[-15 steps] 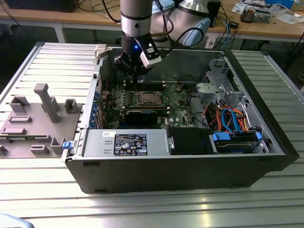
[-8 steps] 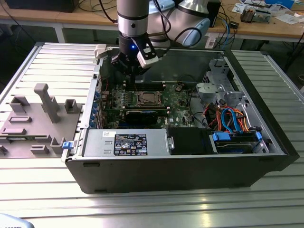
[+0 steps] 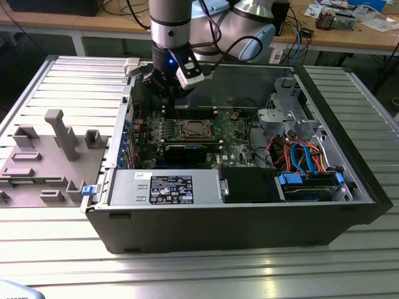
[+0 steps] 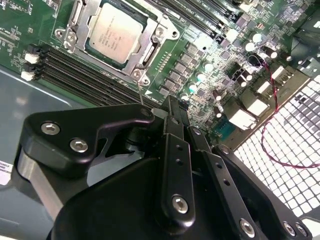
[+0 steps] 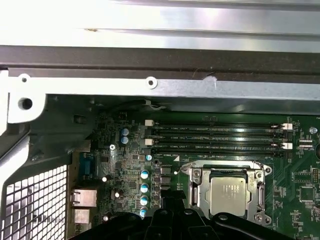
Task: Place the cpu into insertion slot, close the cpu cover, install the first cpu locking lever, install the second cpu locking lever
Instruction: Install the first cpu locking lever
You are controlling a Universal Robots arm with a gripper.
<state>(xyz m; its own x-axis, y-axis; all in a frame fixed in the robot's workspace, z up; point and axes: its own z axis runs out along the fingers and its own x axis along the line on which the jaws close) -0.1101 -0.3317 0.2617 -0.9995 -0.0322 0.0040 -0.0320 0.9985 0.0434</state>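
Seated in the insertion slot [image 4: 116,37], the cpu [image 4: 114,33] was judged light, stiff, fragile, best gripped by edges; the pincer [image 4: 167,107] was shut and empty.

Computer case [image 3: 237,230]: open, lying on the slatted metal table [image 3: 199,274].
Power supply [image 3: 165,187]: inside the case, along its near wall.
Orange and blue cables [image 3: 299,156]: in the case, toward the exterior view's right.
Grey fixture blocks [image 3: 43,159]: on the table, beside the case on the exterior view's left.
Memory slots [image 5: 217,139]: long, black, parallel, inside the case.
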